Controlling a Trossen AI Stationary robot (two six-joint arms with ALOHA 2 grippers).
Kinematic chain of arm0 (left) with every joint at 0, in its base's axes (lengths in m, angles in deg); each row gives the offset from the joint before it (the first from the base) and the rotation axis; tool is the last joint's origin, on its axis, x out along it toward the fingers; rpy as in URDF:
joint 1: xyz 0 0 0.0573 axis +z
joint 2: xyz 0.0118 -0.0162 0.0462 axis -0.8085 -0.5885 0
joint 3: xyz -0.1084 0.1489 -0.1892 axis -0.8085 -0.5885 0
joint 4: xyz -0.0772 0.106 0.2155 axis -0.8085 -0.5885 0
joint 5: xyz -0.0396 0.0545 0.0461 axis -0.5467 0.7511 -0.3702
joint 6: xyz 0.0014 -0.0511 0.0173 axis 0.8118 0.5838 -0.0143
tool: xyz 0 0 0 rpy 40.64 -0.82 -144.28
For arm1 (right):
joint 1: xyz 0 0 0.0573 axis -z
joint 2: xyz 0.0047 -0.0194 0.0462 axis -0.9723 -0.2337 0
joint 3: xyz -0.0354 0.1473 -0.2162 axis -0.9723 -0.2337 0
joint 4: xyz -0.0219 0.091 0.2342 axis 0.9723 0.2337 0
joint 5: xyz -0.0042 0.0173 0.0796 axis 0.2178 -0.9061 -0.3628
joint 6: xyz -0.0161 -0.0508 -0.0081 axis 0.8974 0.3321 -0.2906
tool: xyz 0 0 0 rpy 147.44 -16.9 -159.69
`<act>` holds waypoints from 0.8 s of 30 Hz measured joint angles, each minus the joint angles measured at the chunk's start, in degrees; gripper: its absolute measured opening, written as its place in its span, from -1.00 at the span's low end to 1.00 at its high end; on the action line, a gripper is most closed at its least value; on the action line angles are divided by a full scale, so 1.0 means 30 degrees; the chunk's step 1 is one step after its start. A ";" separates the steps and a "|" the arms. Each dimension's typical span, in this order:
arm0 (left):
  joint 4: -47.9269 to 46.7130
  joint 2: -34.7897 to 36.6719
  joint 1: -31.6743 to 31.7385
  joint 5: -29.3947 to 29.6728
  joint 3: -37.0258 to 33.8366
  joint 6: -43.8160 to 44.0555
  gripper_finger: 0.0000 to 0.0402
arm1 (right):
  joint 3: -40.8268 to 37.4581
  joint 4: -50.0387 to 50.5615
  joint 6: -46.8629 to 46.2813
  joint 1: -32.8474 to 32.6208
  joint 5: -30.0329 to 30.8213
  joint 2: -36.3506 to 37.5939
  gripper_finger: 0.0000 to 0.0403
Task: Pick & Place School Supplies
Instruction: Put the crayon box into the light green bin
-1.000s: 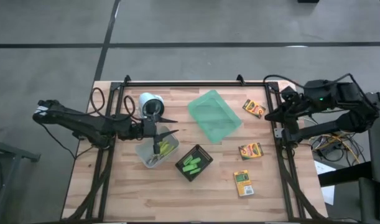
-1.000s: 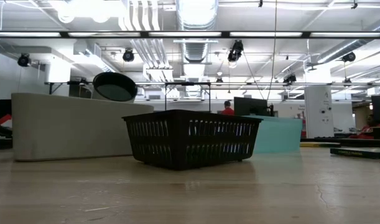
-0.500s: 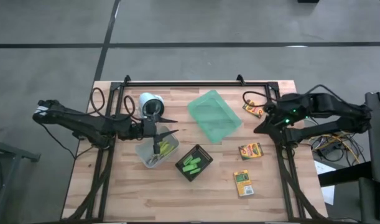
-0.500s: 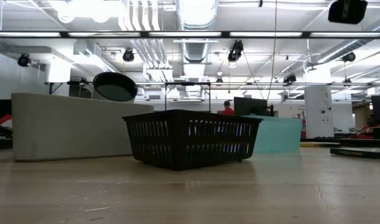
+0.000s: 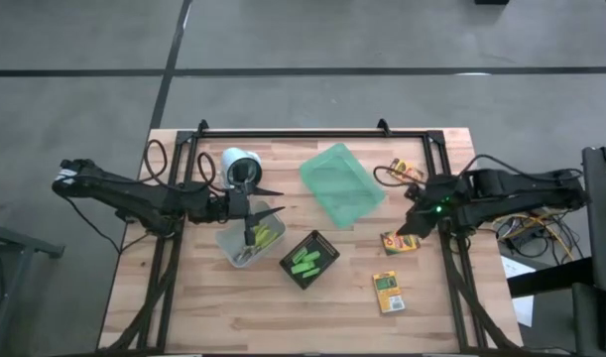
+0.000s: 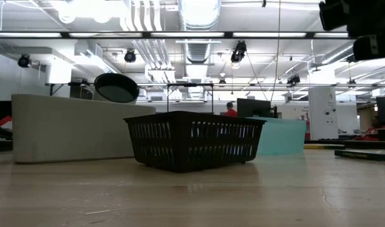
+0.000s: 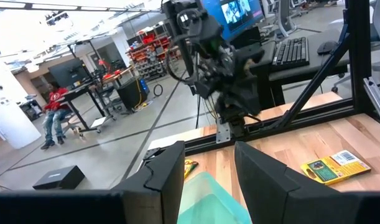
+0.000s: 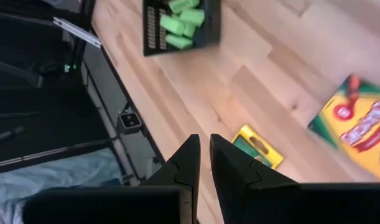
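We judge the step in hand is the reach for a crayon box: the right gripper (image 5: 410, 222), jaws nearly together and empty, hangs over the middle crayon box (image 5: 399, 241) at the surface's right side, so next it needs to spread the jaws and drop onto that box. The left gripper (image 5: 251, 208) waits above the clear bin (image 5: 249, 241) with jaws apart, holding nothing we can see. Other crayon boxes lie at (image 5: 406, 172) and (image 5: 387, 292); green markers (image 5: 306, 261) sit in the black box (image 5: 309, 260); the brand text Crayola is readable on one crayon box.

grey floor (image 5: 312, 35), ceiling ducts (image 6: 198, 16)
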 joint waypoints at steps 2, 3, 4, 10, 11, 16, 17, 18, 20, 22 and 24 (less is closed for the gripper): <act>0.0005 0.0000 0.0003 0.0000 0.0000 -0.0003 -0.27 | -0.0735 -0.0825 -0.0839 -0.0633 -0.0003 -0.0036 -0.82; 0.0005 0.0000 0.0000 0.0000 0.0000 0.0005 -0.27 | -0.1071 -0.1217 -0.1244 -0.0935 -0.0003 -0.0042 -0.82; 0.0005 0.0000 0.0000 0.0004 0.0000 0.0005 -0.27 | -0.1396 -0.1562 -0.1562 -0.1203 -0.0002 -0.0029 -0.82; 0.0012 0.0000 0.0007 0.0000 0.0000 0.0003 -0.27 | -0.2653 -0.2388 -0.3544 -0.2735 0.1090 -0.0019 -0.82; 0.0012 0.0000 0.0000 0.0000 0.0000 -0.0003 -0.27 | -0.2804 -0.2417 -0.3876 -0.3028 0.1286 -0.0026 -0.82; 0.0027 0.0000 0.0007 0.0001 0.0000 -0.0002 -0.27 | -0.3669 -0.2905 -0.5834 -0.4740 0.2768 0.0024 -0.82; 0.0032 0.0000 0.0002 0.0000 0.0000 -0.0003 -0.27 | -0.3815 -0.2946 -0.6296 -0.5176 0.3189 0.0025 -0.82; 0.0046 0.0000 0.0000 0.0000 0.0000 -0.0003 -0.27 | -0.3974 -0.3080 -0.6710 -0.5603 0.3666 -0.0016 -0.82; 0.0056 0.0000 0.0000 0.0006 0.0000 -0.0001 -0.27 | -0.4273 -0.3547 -0.7689 -0.6448 0.4439 -0.0029 -0.79; 0.0059 0.0000 0.0003 0.0004 0.0000 -0.0003 -0.27 | -0.4590 -0.3954 -0.8611 -0.7211 0.4888 -0.0015 -0.74; 0.0041 0.0000 0.0007 0.0000 -0.0007 -0.0002 -0.27 | -0.4941 -0.4027 -0.9391 -0.7933 0.5507 0.0007 -0.66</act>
